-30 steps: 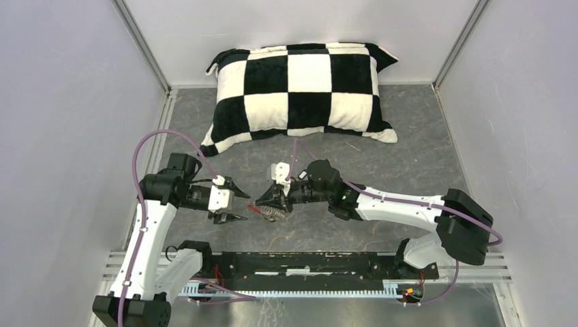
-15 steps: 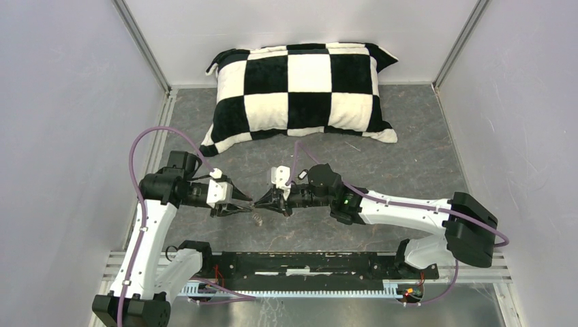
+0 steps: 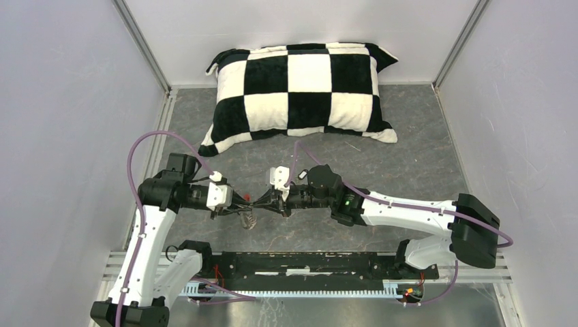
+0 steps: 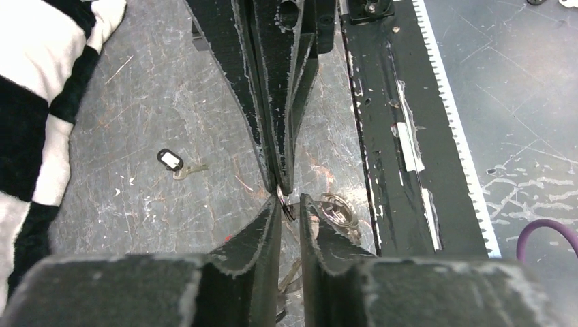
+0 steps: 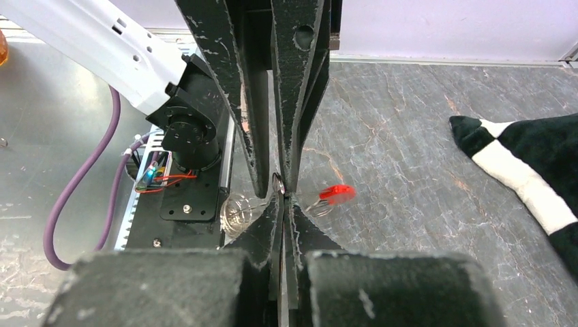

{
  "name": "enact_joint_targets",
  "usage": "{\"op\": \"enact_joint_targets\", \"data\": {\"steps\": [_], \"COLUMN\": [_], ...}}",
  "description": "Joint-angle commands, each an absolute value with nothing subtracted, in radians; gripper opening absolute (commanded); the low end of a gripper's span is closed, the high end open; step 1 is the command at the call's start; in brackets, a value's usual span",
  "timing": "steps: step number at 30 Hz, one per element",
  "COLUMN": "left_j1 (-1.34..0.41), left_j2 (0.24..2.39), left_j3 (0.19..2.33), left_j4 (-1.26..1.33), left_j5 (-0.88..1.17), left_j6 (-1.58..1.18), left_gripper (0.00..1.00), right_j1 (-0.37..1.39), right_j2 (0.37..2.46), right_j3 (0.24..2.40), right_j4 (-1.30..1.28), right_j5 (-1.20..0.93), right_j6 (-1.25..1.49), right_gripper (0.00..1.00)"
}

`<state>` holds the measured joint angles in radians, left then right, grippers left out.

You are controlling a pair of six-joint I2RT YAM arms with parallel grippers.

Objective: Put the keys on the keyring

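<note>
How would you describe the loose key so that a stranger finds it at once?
Start from the checkered pillow at the far end of the grey table. Near its front edge lies the key, alone and flat. Its dark head with a pale patch and short silvery blade set it apart from the keyring, a wire coil with a red sleeve.

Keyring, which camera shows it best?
Right wrist: the keyring shows its red sleeve and silvery coils clearly, close up. Left wrist catches mainly a few coils; top external shows a small dim tangle.
</note>
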<state>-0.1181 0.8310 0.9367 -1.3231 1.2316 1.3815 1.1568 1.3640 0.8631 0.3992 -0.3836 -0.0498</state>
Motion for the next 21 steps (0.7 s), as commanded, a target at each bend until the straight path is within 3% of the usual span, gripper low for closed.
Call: {"op": "enact_joint_targets", "data": {"steps": [1,5,8,13,16,18,21], "left_j1": [-0.123,-0.123,-0.123,-0.123,-0.127,-0.129,-0.131], "left_j2": [0.821,0.814,0.801,0.755,0.711,0.697,0.690], "left_j3": [0.938,0.938,0.931,0.950,0.973,0.996,1.052], "left_j4": [-1.275,-1.249,-1.233,-1.266,-1.285,-1.283,-1.282], "left_j5": [1.238,1.241,1.242,1.284,1.360,1.404,1.464], "left_j6": [1.346,1.348,1.357,1.526,1.644,1.673,1.683], "left_gripper": [0.18,0.03,0.02,0.02,0.02,0.02,0.02], "right_j1": [1.166,1.172,1.173,1.171,1.169,1.170,1.170], "right_j2": [1.345,1.337,1.318,1.227,1.146,1.097,1.032], "right_j3": [0.930,0.937,0.939,0.927,0.894,0.861,0.804], "right_j4": [0.420,0.418,0.422,0.374,0.339,0.339,0.377], "right_j5": [-0.376,-0.390,-0.422,-0.410,-0.387,-0.373,-0.322], "right_j6": [-0.064,-0.056,-0.045,-0.077,-0.126,-0.156,-0.170], "right_gripper": [0.01,0.00,0.05,0.52,0.69,0.98,0.98]}}
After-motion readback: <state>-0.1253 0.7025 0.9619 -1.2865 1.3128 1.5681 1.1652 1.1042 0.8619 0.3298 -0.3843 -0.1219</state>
